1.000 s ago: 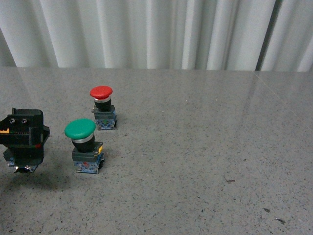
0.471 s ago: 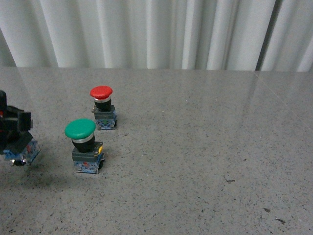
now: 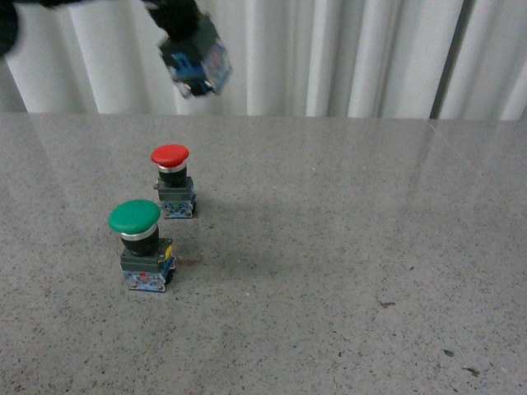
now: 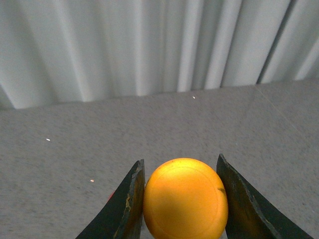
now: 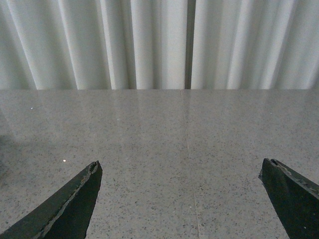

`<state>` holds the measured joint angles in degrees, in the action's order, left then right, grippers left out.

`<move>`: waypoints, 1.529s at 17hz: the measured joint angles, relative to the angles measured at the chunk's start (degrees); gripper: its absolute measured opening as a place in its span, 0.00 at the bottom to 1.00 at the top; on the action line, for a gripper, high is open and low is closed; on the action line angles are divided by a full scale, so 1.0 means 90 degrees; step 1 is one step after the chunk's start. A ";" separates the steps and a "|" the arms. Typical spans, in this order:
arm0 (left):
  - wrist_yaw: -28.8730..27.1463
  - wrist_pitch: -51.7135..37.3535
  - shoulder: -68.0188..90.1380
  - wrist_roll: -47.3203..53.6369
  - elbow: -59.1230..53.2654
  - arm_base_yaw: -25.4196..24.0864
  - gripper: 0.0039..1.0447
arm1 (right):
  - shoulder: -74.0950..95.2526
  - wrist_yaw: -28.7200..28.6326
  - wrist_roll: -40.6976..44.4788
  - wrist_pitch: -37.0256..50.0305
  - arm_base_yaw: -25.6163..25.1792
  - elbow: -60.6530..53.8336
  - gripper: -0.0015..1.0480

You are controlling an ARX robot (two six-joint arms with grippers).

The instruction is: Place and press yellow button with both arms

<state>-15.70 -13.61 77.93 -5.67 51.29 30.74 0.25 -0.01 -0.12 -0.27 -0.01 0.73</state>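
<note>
In the left wrist view my left gripper is shut on the yellow button; its wide yellow cap fills the gap between the two black fingers. In the front view the same button's dark base with blue parts hangs high above the table at the upper left, in front of the curtain, blurred, with the left arm's black parts above it. The yellow cap is hidden in that view. My right gripper is open and empty over bare grey table in the right wrist view. The right arm is out of the front view.
A green-capped button stands at the front left of the grey speckled table. A red-capped button stands behind it. White pleated curtains close the back.
My left gripper has risen with the button from low at the table's left edge to high above the table, further right, in front of the curtain. The green and red buttons have not moved.
</note>
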 joint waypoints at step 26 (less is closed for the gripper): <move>-0.0464 0.0294 0.2555 -0.1537 0.0491 0.1061 0.76 | 0.0000 -0.0002 0.0000 0.0000 0.0000 0.0000 0.94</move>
<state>-19.88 -10.96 100.92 -19.51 55.70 40.29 0.25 -0.03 -0.12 -0.27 -0.01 0.73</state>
